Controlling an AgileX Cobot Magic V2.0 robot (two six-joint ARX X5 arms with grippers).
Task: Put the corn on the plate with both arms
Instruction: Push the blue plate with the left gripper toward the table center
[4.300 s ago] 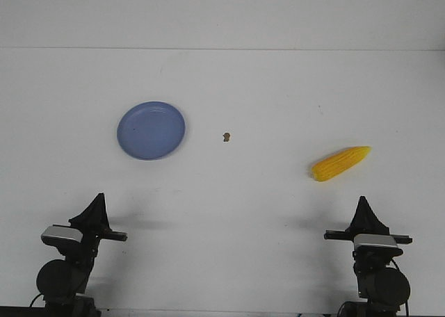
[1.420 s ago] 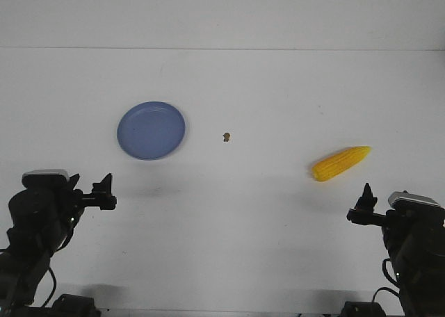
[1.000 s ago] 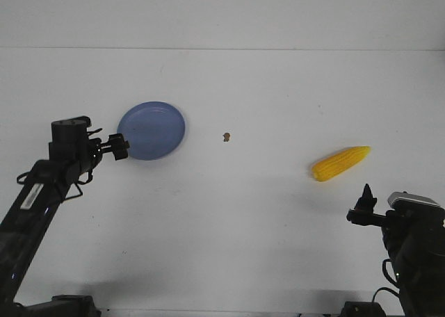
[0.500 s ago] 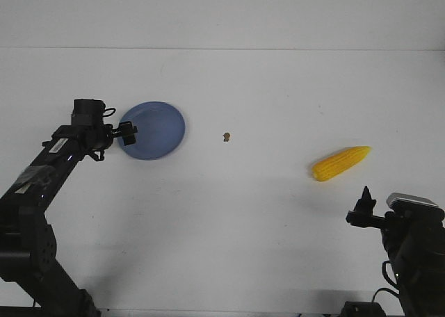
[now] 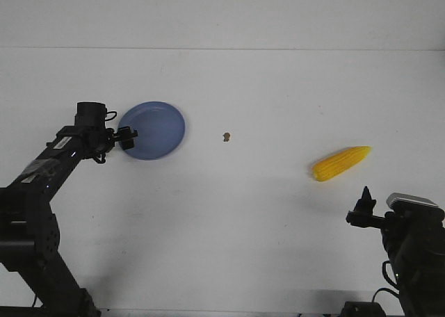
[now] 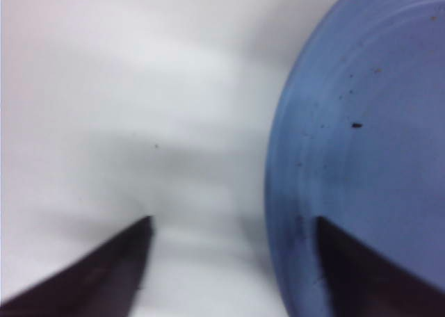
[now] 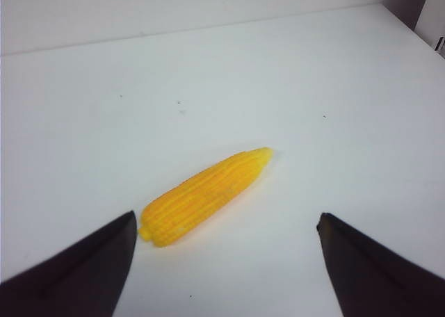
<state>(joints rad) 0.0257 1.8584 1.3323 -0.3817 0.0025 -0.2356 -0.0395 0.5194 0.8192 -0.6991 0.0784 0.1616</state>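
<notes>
1. A tiny brown speck (image 5: 227, 137) is lying on the white table (image 5: 278, 87), just to the right of the plate (image 5: 156, 128) and well apart from it; nothing is standing between the plate and the corn (image 5: 340, 163).
2. The corn is lying flat far to the right of the plate, its tapered tip angling away from me, its blunt end nearer the plate.
3. Bare tabletop is stretching all round the plate, with the table's far edge well behind it.
4. My left gripper (image 5: 128, 137) is reaching out at the plate's left rim, fingers spread: one finger (image 6: 368, 275) is sitting over the blue surface, the other off it, the rim between them.
5. My right gripper (image 5: 363, 207) is hovering near the corn on the side toward me, far right of the plate, fingers (image 7: 76, 268) spread wide and touching nothing.
</notes>
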